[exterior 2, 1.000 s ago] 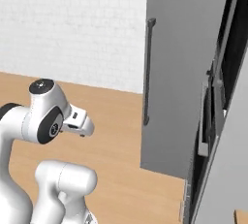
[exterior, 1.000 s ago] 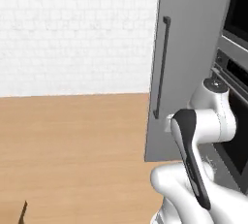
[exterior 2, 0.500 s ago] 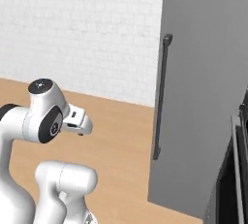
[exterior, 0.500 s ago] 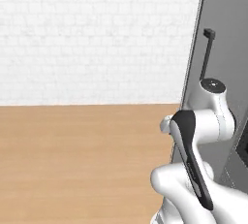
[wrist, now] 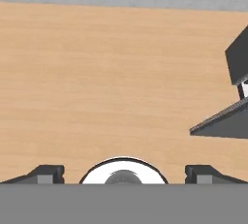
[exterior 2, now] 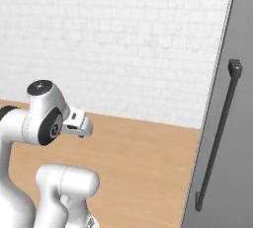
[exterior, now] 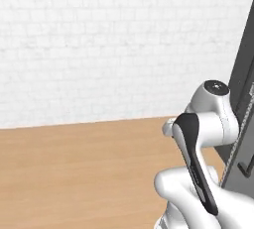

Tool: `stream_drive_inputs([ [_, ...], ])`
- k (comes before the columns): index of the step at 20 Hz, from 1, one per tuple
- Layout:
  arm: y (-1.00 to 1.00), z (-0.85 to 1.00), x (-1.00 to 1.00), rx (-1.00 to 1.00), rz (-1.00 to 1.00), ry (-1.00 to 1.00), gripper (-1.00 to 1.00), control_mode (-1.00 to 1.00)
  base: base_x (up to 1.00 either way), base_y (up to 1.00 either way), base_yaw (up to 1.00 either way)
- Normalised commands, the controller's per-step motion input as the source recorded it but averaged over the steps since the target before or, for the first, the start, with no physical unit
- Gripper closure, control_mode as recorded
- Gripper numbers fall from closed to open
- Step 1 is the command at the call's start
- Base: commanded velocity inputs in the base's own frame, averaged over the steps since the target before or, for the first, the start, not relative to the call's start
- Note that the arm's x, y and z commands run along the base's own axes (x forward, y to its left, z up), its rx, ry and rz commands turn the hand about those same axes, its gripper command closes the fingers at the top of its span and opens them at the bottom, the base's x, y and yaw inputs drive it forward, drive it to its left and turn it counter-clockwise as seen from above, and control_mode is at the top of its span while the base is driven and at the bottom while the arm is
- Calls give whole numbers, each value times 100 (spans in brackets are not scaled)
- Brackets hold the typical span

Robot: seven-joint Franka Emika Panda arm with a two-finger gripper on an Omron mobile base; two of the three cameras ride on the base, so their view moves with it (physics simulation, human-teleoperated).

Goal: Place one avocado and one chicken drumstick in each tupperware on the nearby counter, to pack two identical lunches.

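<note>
White tiled wall (exterior: 99, 49) up at twelve, wooden floor (exterior: 74, 173) spreading below, grey cabinet (exterior 2: 227, 148) with its handle (exterior 2: 217, 133) at three. Gripper (wrist: 124, 173) hangs over floor, fingers wide apart, holding nothing.

A light tan wood-grain floor (exterior: 74, 173) is meeting a white tiled wall (exterior: 99, 44); a dark grey door (exterior 2: 232, 138) is bearing a darker handle (exterior 2: 217, 133).

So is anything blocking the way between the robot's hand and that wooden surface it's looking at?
Nothing visible does. The open hand faces the bare wooden surface with free space between them. The dark grey cabinet door stands off at the right edge of the hand view, beside that path rather than across it.
</note>
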Motion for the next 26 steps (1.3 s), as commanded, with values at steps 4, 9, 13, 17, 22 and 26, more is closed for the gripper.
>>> stream_drive_inputs([
  [4,0,0,0,0,0,0,-100,100,96,73,-63],
  [9,0,0,0,0,0,0,-100,100,96,70,-65],
  [13,0,0,0,0,0,0,-100,100,99,71,-66],
  [17,0,0,0,0,0,0,-100,100,96,66,-69],
  [22,0,0,0,0,0,0,-100,100,74,54,-75],
  [26,0,0,0,0,0,0,-100,100,75,54,-75],
])
